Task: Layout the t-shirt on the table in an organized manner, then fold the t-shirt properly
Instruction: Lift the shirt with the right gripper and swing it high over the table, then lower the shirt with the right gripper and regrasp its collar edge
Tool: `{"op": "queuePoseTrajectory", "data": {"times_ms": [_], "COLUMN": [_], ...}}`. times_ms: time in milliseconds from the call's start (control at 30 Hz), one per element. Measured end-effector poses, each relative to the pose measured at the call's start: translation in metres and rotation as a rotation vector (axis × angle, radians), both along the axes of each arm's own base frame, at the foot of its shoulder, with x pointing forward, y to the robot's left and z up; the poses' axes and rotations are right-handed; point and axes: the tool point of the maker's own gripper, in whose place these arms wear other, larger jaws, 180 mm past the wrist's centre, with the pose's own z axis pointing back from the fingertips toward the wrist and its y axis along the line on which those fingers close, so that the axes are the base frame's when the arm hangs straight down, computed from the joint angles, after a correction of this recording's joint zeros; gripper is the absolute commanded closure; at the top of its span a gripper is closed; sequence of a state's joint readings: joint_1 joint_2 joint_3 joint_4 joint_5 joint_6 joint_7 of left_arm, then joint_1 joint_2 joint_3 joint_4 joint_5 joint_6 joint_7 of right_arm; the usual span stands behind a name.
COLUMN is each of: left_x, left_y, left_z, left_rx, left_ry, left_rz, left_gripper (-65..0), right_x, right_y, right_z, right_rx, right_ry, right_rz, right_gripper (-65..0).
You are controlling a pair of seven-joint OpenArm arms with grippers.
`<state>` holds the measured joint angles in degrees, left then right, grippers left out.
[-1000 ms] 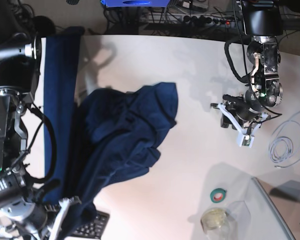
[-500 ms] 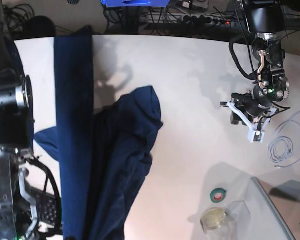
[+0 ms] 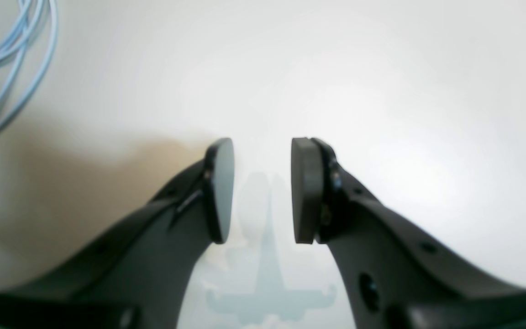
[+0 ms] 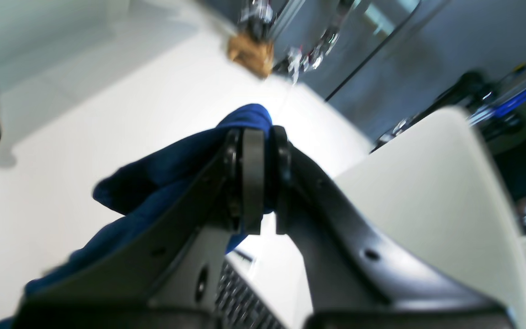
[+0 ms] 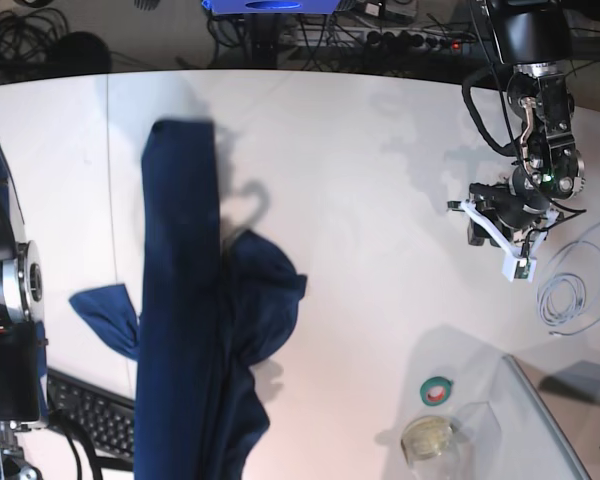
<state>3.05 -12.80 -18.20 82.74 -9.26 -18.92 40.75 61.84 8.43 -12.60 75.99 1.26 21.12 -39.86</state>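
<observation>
T-shirt (image 5: pixel 180 330), plain navy with no print or label, hangs over table (image 5: pixel 360 200).

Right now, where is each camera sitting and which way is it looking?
Base: high above, looking down at the table, the t-shirt, both arms.
Left wrist: on the left arm, facing down past its open left hand at bare table and a light-blue cable.
Right wrist: on the right arm, looking along the right hand pinching blue cloth, keyboard below.
Shared: the t-shirt and keyboard show in base and right wrist; the cable in base and left wrist.
</observation>
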Motion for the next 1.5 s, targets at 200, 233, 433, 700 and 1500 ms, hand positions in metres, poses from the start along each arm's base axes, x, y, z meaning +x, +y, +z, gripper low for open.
{"op": "queuePoseTrajectory", "data": {"times_ms": [200, 233, 433, 700, 1500], "left_x": [-0.001, 0.0, 0.004, 0.005, 0.002], "left_y": [-0.003, -0.004, -0.005, -0.008, 0.0], "left_z": [-0.002, -0.002, 0.001, 0.001, 0.001], "left_rx": [-0.005, -0.007, -0.008, -0.014, 0.002], "left_ry": [0.004, 0.003, -0.008, -0.008, -0.004], "left_rz": [-0.003, -0.005, -0.009, -0.011, -0.002], "left_gripper": [-20.1, -20.1, -20.2, -20.2, -20.7], "right_x": [-0.056, -0.07, -0.136, -0.23, -0.238], "right_y": [0.01, 0.015, 0.043, 0.05, 0.064], "right_z": [-0.086, -0.108, -0.2, -0.341, -0.395], "right_rx": [-0.115, -0.125, -0.069, 0.052, 0.161], "right_ry": [0.159, 0.191, 0.329, 0.657, 0.809], "right_rz": [0.026, 0.048, 0.134, 0.162, 0.031], "right_gripper": [-0.3, -0.3, -0.3, -0.3, -42.5]}}
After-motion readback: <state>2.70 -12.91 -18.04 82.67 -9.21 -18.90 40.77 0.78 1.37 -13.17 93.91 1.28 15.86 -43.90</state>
